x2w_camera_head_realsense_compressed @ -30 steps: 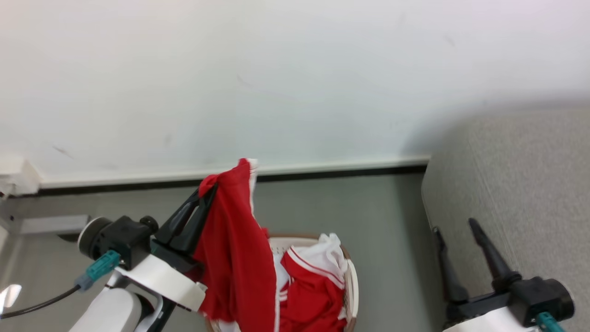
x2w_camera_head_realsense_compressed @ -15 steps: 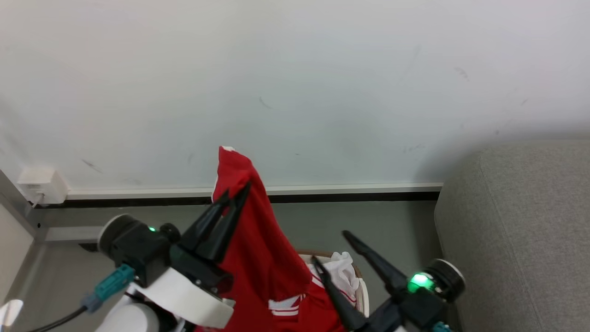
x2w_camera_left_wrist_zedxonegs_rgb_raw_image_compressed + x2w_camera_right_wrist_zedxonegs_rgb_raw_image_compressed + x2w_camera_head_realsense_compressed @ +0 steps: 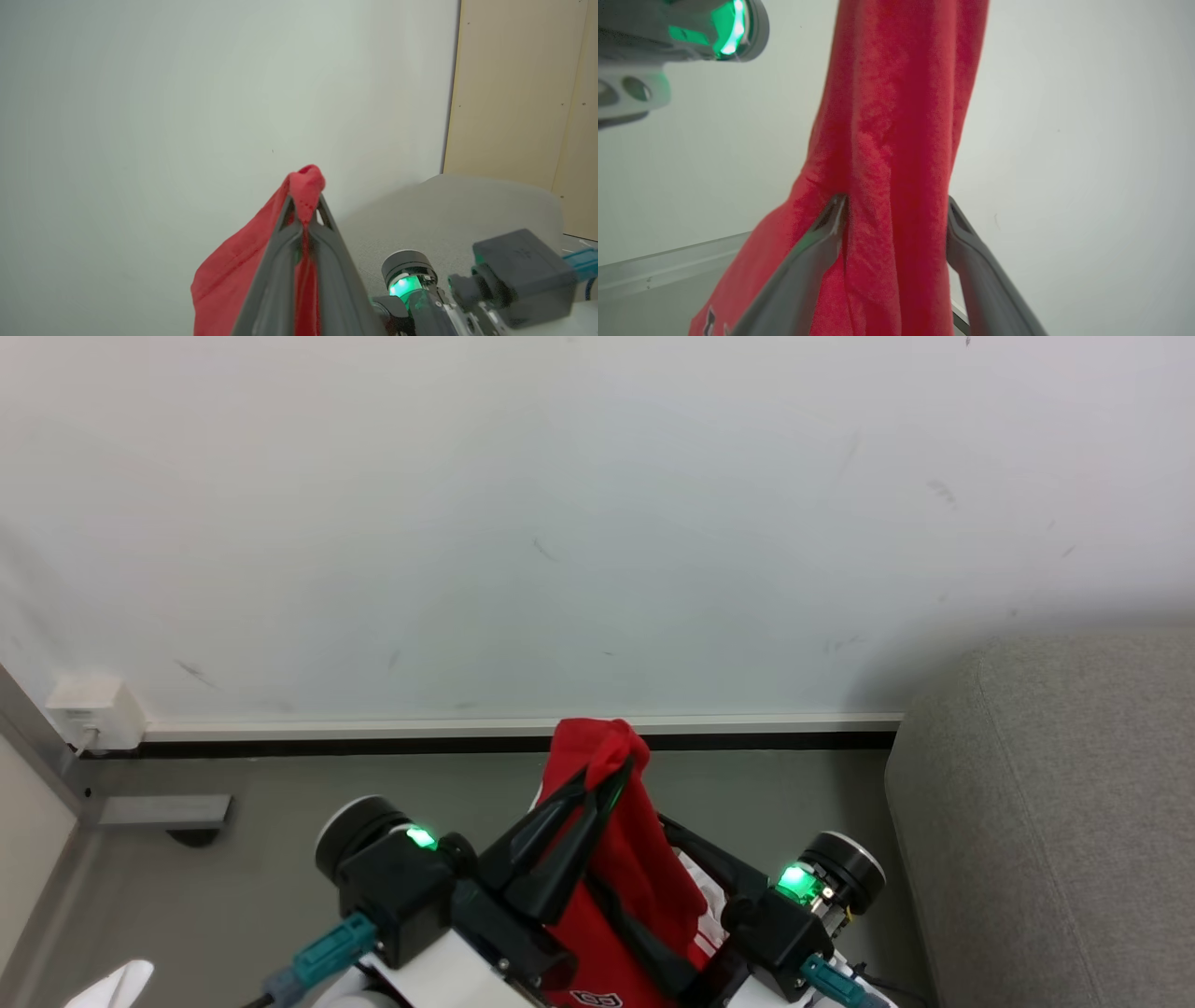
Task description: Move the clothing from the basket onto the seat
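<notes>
At the far left, one small white socket box (image 3: 86, 711) sat on the wall (image 3: 560, 523) just above the skirting board (image 3: 373, 728); below it lay grey floor (image 3: 308, 784).

Right of that, the left gripper (image 3: 611, 782) rose from the near edge, one green light (image 3: 420, 838) lit on its wrist; its two dark fingers (image 3: 551, 859) were pressed together, clamped on a bunched fold of the clothing (image 3: 616, 840). In the left wrist view the left gripper (image 3: 306, 207) pinched the clothing (image 3: 233, 275) with a red knot of it poking out past the tips; the rest hung down to the left.

One piece of clothing was in view, plain red, held up in the air in front of the wall and well left of the seat (image 3: 1055, 821); it bore a small white mark near its lower edge; just right of it some white cloth (image 3: 698, 889) showed, too hidden to identify.

Next came the right gripper (image 3: 627, 849), also with one green light (image 3: 795, 879); in the right wrist view the right gripper (image 3: 896, 205) had its two fingers (image 3: 808, 261) spread wide apart, the clothing (image 3: 896, 116) hanging between them; whether they pressed it could not be told.

At the far right stood one grey seat, nothing on the part in view; the left wrist view showed the seat (image 3: 467, 210) against one beige panel (image 3: 514, 93).
</notes>
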